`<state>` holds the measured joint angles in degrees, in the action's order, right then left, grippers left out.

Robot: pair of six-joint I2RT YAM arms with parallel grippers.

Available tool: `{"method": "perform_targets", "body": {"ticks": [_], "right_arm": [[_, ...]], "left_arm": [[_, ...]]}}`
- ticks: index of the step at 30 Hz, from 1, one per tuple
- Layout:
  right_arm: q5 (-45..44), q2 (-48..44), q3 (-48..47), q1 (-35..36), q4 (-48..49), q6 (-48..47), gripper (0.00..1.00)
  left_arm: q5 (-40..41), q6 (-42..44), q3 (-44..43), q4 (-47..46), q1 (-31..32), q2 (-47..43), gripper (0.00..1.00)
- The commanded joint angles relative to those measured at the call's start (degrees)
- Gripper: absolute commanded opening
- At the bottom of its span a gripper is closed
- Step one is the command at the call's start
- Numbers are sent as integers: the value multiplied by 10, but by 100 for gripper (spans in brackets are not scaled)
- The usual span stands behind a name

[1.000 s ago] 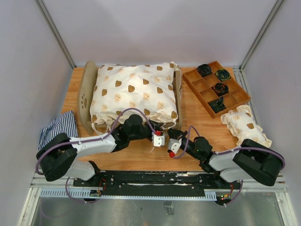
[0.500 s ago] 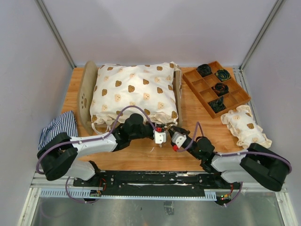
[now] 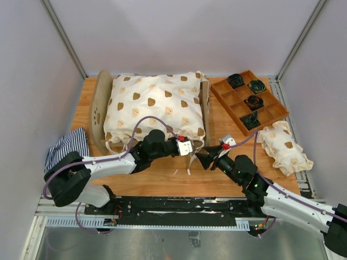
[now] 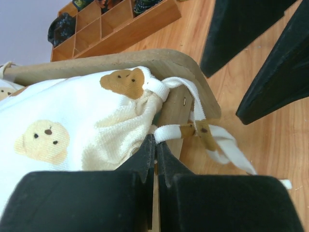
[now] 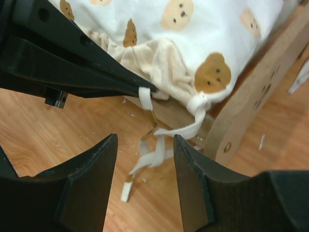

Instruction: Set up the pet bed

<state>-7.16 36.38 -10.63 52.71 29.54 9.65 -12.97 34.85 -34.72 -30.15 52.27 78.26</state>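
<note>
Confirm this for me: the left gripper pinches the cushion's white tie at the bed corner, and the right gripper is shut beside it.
Wrong on the right gripper: the right wrist view shows it open beside the white tie, jaws standing apart. The left gripper does pinch that tie at the corner of the bed.

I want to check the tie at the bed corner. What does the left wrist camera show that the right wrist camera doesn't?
Left wrist only: the compartment tray beyond the pet bed. Right wrist only: a brass screw in the bed's side board. Both: the bear-print cushion, the knotted white tie at the bed's corner, the left fingers shut on it, the right fingers open nearby.
</note>
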Motion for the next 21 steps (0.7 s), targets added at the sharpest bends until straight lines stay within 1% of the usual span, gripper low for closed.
{"method": "perform_targets", "body": {"ticks": [1,4,7,9,12,16,19,21], "right_arm": [[-41,-39,1,-7,-142,207,52],[-31,-31,13,3,-113,246,55],[-72,11,8,34,-89,249,56],[-124,50,6,55,-75,264,57],[-166,122,9,77,1,282,57],[-230,208,-1,107,63,298,58],[-248,266,-18,117,98,292,59],[-245,300,-24,118,125,292,58]], "left_arm": [[17,-33,-12,-27,3,8,0],[18,-43,-11,-27,3,8,0],[21,-54,-12,-28,3,8,0],[25,-61,-12,-31,3,7,0],[32,-67,-12,-33,3,6,0],[37,-73,-14,-34,3,4,0],[39,-78,-14,-38,3,3,0],[37,-82,-14,-42,3,2,0]]}}
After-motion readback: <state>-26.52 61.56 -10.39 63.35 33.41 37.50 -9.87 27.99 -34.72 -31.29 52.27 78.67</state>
